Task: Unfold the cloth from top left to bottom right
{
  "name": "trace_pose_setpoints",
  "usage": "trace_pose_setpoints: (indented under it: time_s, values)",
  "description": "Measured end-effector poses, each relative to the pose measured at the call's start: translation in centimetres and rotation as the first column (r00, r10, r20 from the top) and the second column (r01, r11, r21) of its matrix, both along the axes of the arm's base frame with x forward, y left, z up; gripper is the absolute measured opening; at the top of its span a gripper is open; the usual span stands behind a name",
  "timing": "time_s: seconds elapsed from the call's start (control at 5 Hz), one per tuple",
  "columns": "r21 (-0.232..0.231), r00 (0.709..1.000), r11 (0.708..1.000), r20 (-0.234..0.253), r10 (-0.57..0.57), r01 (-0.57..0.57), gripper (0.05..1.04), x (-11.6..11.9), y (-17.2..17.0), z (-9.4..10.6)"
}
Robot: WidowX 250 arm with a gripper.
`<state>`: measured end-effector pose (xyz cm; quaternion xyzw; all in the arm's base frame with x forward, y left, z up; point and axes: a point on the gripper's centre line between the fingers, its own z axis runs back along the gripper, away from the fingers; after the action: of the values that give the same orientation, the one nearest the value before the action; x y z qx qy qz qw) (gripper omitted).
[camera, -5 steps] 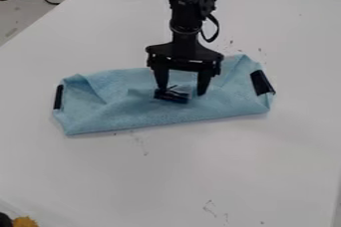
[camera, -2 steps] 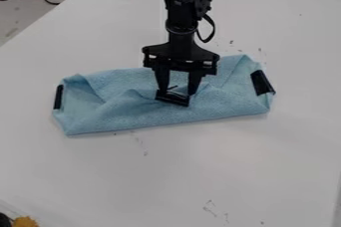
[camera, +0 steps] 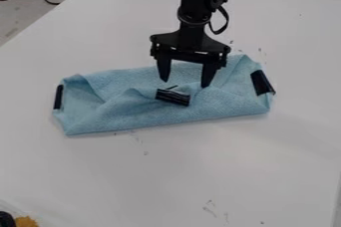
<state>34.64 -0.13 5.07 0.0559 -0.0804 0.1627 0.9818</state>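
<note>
Camera view: gripper over cloth, jaws wide; middle black strip lies, apparently, just off them toward the near edge of the worktop.

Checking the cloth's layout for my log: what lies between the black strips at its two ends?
The camera view shows creased blue cloth between the left-end strip and right-end strip, with a middle strip on it and the open gripper above.
</note>
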Motion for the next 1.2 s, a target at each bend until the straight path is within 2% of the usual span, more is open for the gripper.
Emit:
trace_pose_setpoints:
  time_s: [0.4, 1.0, 1.2]
  values:
    - [-0.022, 1.000, 1.000, 0.020, -0.004, 0.005, 1.001, 0.4, -0.9, 0.3]
    - [-0.061, 1.000, 0.998, -0.005, -0.009, 0.009, 0.988, 0.9, -1.1, -1.2]
    - [-0.083, 1.000, 0.997, -0.024, 0.002, -0.004, 0.932, 1.0, -0.8, -2.2]
